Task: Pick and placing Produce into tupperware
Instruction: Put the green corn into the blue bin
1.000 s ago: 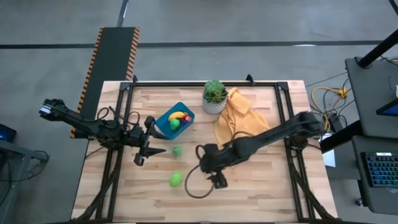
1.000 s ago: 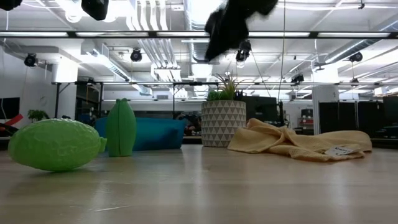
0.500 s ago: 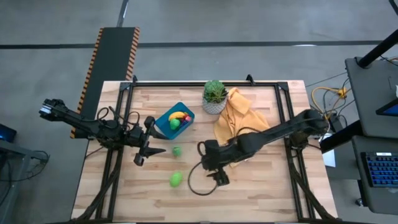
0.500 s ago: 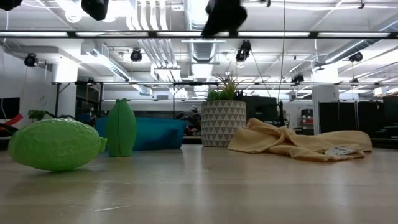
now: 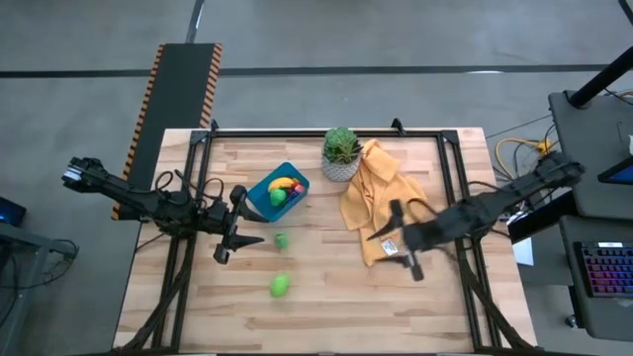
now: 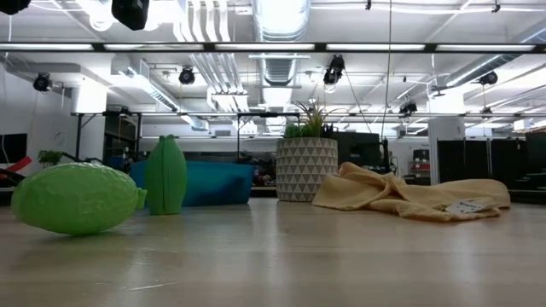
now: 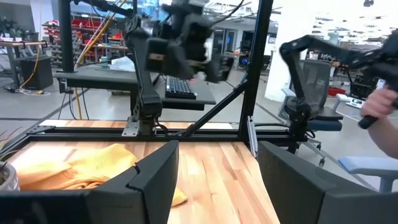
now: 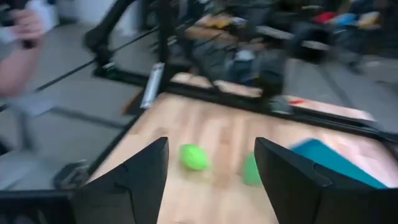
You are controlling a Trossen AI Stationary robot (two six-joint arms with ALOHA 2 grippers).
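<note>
The blue tupperware (image 5: 278,191) sits left of the white plant pot and holds a yellow banana (image 5: 282,183), a green piece and a small purple-red one. Two green pieces rest on the table: a small one (image 5: 282,239) standing upright and a larger lime-shaped one (image 5: 280,286) lying on its side (image 6: 77,198). My left gripper (image 5: 237,242) hovers open, left of the small green piece. My right gripper (image 5: 388,229) is open above the near edge of the yellow cloth and faces the green pieces (image 8: 194,157). The eggplant does not show.
A potted green plant (image 5: 341,156) stands by the far edge. A crumpled yellow cloth (image 5: 381,198) with a white tag lies right of it. Bare wood stretches along the near side. A person's hand (image 7: 379,106) shows beyond the table.
My right gripper has swung away from the larger green piece at the table's middle toward the right edge. It has risen out of the low view and now hangs over the yellow cloth. The produce and the tupperware have stayed in place.
</note>
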